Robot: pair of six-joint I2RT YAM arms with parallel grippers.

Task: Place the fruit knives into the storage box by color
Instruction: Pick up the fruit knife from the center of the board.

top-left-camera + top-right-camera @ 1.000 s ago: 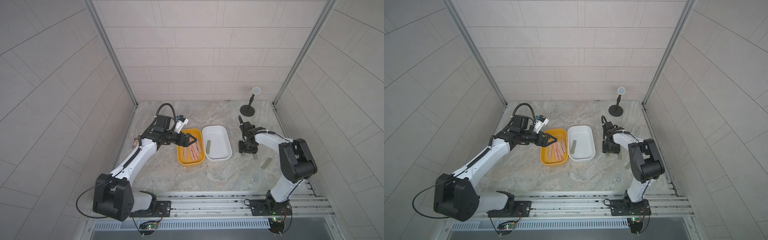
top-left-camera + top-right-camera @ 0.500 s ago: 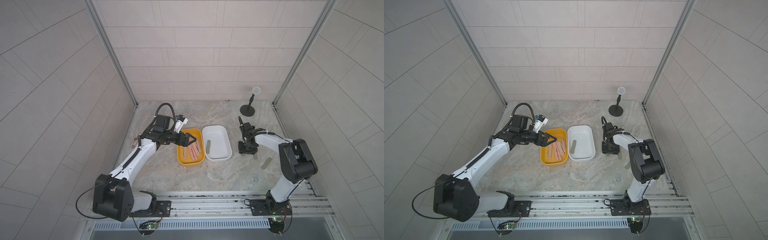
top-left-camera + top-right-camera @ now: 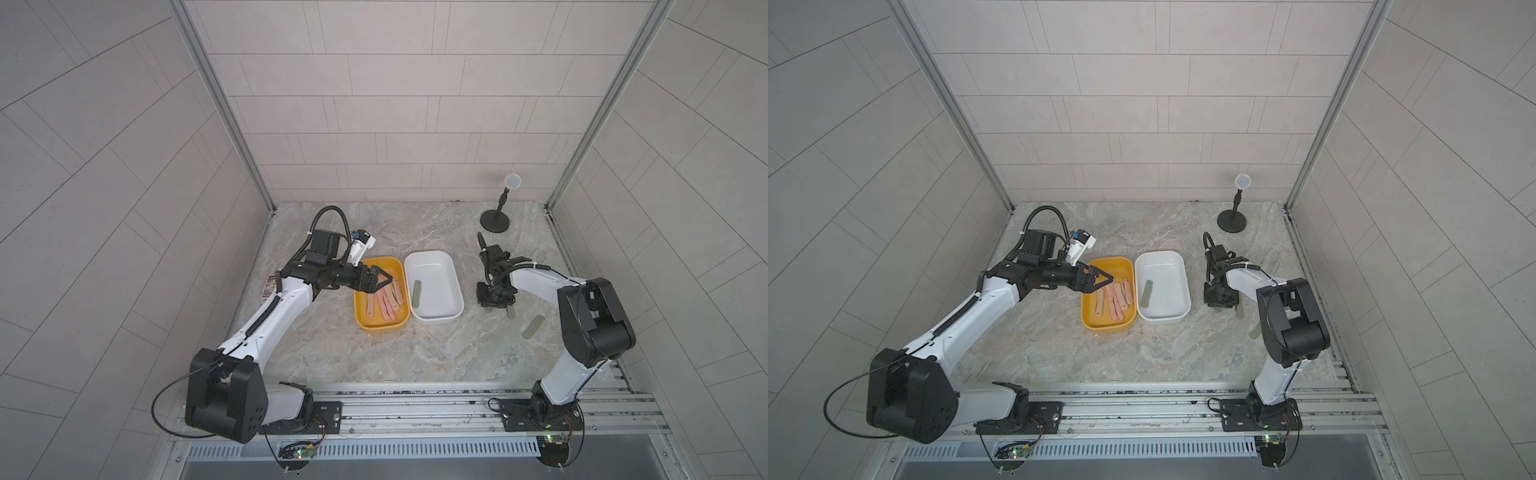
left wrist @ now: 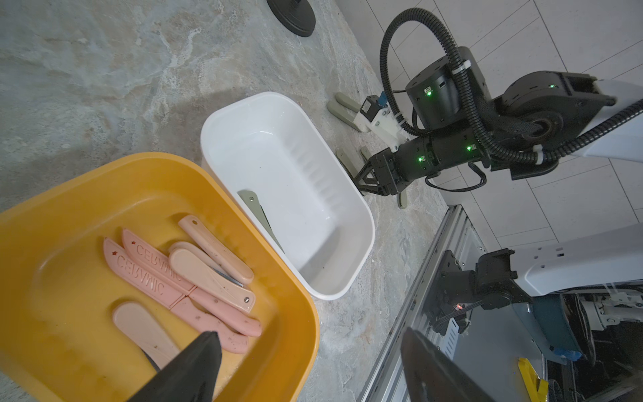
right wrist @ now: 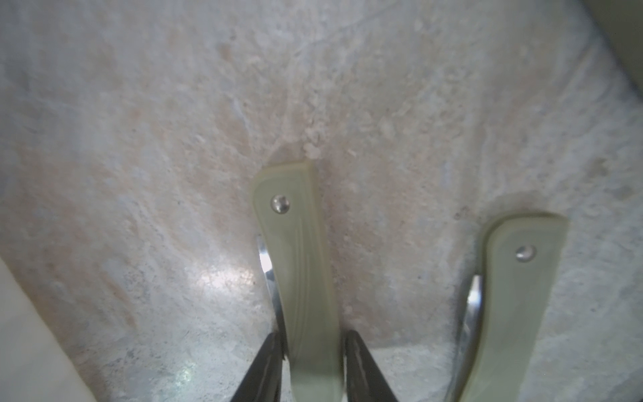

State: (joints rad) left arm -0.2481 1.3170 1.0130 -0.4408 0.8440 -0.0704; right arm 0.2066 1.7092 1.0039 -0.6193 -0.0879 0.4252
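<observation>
Right gripper (image 5: 313, 334), pointing down, pinches a green knife (image 5: 299, 261) on the table (image 3: 332, 353); left gripper (image 3: 380, 286) gapes above yellow box (image 3: 378, 328).

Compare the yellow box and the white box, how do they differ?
The yellow box holds several pink knives; the white box holds a single grey-green knife. The open left gripper hangs over the yellow box, none over the white one. Both are rounded rectangular tubs, side by side.
</observation>
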